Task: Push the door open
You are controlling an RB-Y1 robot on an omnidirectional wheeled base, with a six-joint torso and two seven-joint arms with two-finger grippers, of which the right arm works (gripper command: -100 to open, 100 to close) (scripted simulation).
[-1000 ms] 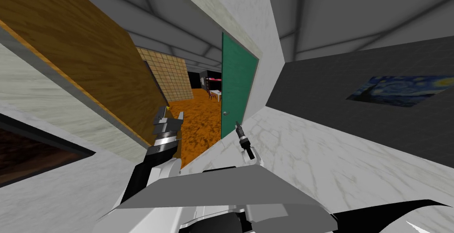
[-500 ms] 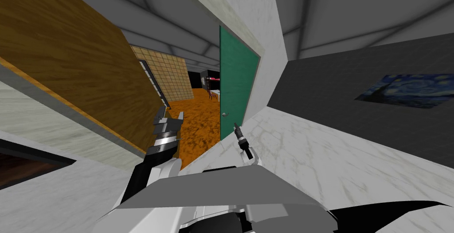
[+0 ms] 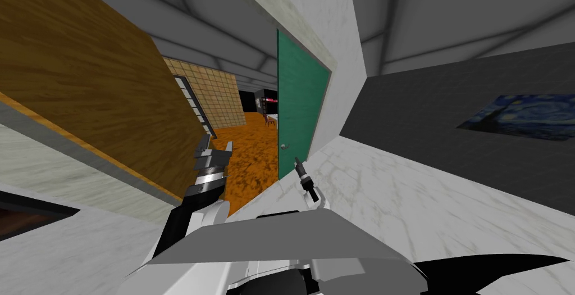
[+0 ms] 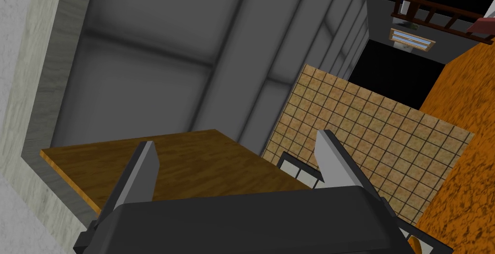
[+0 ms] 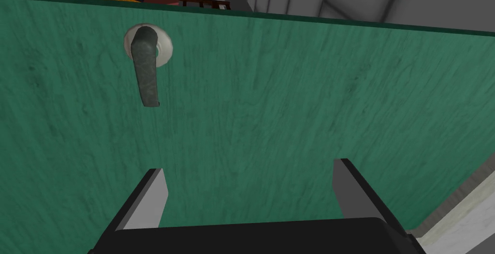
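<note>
The green door [image 3: 299, 103] stood partly open in the doorway, its hinged side at the white wall [image 3: 337, 39] on my right and its free edge turned toward me. Through the gap I saw an orange floor [image 3: 247, 157], a tan tiled wall [image 3: 216, 98] and, far behind, a small table with a chair [image 3: 272, 119] before a black area.

The right gripper [image 5: 249, 166] was directed at the face of the door, still well short of it; the fingertips did not touch the surface. Its 2 fingers were spread apart and held nothing. The dark lever handle [image 5: 146, 69] on its round pale plate lay level, pointing toward the hinged side. It was closer to the free edge of the door than the gripper was, and clearly apart from the fingers.

The left gripper [image 3: 216, 150] was raised just beside a big brown wooden panel [image 3: 101, 95] at the left side of the opening. Its 2 fingers were also spread wide, with nothing between them.

On the dark grey wall [image 3: 427, 106] at the right hung a blue painting [image 3: 528, 114].
</note>
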